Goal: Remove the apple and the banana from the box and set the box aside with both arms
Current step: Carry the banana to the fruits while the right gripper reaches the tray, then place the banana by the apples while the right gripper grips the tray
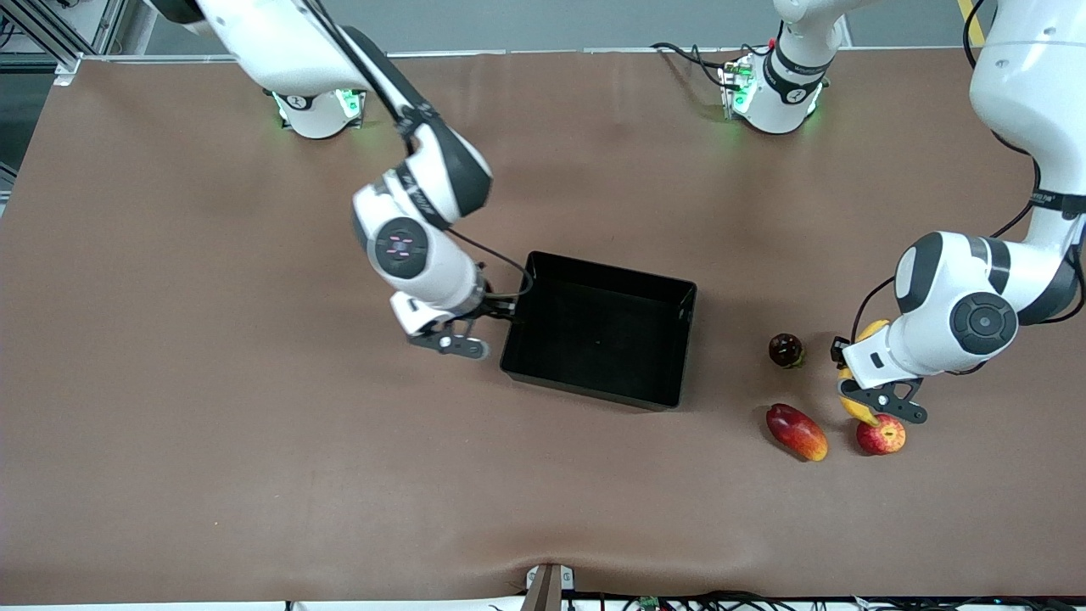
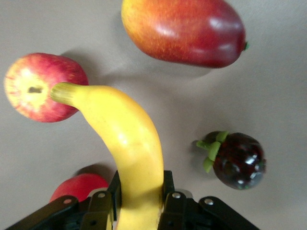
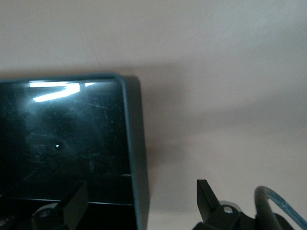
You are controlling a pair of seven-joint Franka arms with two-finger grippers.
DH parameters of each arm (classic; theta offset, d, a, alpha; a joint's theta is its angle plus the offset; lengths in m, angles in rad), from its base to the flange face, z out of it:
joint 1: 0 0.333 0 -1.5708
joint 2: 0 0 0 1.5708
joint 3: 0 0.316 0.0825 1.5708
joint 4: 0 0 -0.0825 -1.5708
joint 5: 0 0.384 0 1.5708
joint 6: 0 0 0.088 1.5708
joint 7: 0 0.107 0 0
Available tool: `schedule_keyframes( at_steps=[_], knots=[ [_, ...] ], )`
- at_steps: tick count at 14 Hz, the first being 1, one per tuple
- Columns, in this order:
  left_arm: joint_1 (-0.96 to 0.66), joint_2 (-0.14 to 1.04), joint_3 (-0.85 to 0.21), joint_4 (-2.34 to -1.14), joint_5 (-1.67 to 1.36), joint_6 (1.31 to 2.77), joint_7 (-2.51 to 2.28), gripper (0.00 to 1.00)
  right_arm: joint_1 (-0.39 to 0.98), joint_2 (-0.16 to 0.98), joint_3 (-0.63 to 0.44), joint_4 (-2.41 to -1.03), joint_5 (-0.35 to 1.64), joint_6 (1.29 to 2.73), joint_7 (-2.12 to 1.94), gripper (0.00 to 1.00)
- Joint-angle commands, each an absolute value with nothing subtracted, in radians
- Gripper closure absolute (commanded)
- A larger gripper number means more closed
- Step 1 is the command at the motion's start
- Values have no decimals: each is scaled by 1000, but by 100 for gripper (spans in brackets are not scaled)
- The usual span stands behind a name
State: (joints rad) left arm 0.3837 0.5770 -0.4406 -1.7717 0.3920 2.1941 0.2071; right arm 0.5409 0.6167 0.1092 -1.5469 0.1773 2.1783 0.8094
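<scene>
My left gripper [image 1: 850, 373] is shut on the long yellow banana [image 1: 859, 411] near the left arm's end of the table. In the left wrist view the fingers [image 2: 168, 184] clamp the banana [image 2: 129, 139], and its stem end lies against the red-and-yellow apple [image 2: 41, 86]. The apple [image 1: 881, 436] rests on the table. The glossy black box [image 1: 594, 387] sits mid-table and is empty. My right gripper [image 1: 507, 320] is open, and its fingers straddle the box's wall [image 3: 136, 143] at the right arm's end.
A red-and-yellow mango [image 1: 796, 431] lies beside the apple, toward the box. A dark round fruit with green leaves [image 1: 786, 350] sits farther from the front camera. A plain red fruit [image 2: 79, 186] shows partly under my left gripper.
</scene>
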Motion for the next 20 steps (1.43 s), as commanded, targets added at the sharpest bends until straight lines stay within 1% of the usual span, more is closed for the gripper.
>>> schedule_keyframes(
  at_steps=[1,2,3,5,6,8,9,10,11,12,15,17,18,20],
  knots=[
    [397,613,-448,-1801,440,2262,221,100,584,663,95,-1531,167,2233,891,9],
    [402,624,-445,-1805,445,2282,219,100,586,667,95,-1529,150,2235,891,44],
    [417,633,-443,-1809,446,2296,221,100,586,667,95,-1529,141,2235,890,67],
    [420,649,-443,-1813,446,2321,221,100,586,678,95,-1531,140,2235,893,95],
    [420,652,-443,-1819,445,2330,219,100,586,678,95,-1531,140,2237,894,100],
    [420,663,-443,-1821,445,2333,201,100,583,677,97,-1529,143,2235,893,100],
    [420,670,-445,-1821,445,2333,192,92,580,675,95,-1529,141,2230,893,100],
    [419,670,-445,-1821,445,2333,186,78,574,672,97,-1529,143,2226,891,100],
    [417,670,-445,-1821,442,2333,183,21,569,669,97,-1526,143,2226,884,100],
    [419,666,-446,-1821,440,2333,180,0,566,666,97,-1523,144,2224,879,100],
    [416,629,-453,-1815,430,2324,117,0,535,649,98,-1522,150,2201,867,100],
    [417,585,-474,-1813,420,2319,80,0,488,629,106,-1503,155,2123,800,100],
    [417,557,-480,-1807,411,2301,63,0,462,615,106,-1487,156,2064,757,100],
    [417,500,-482,-1778,384,2252,60,0,404,586,106,-1473,158,1990,649,100]
  ],
)
